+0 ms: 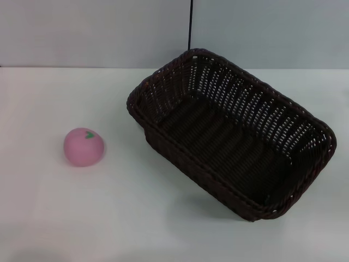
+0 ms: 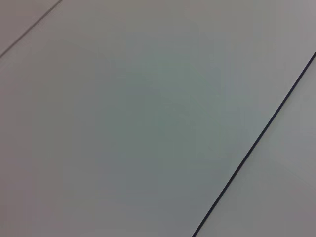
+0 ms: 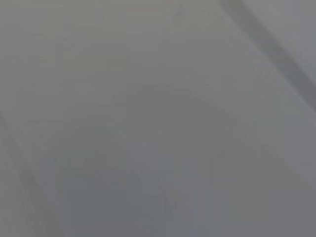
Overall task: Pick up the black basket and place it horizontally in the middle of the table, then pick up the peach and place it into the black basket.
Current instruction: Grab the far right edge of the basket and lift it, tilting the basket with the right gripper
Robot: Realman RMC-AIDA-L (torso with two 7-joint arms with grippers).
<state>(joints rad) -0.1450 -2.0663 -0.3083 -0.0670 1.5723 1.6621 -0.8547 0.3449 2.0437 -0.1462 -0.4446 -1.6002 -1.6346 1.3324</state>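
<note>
No part of the robot's body shows in any view.

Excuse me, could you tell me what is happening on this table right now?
Nothing is being handled at this moment. A large dark woven basket sits empty on the white table, turned at an angle, towards the robot's right. A small round pink toy peach rests on the table to the robot's left, well apart from the basket. Neither arm nor its tool appears in the head view, and both wrist views show only plain grey surfaces.

Peach (image 1: pixel 84 147) on table (image 1: pixel 136 218), left of basket (image 1: pixel 232 134), well apart.
</note>
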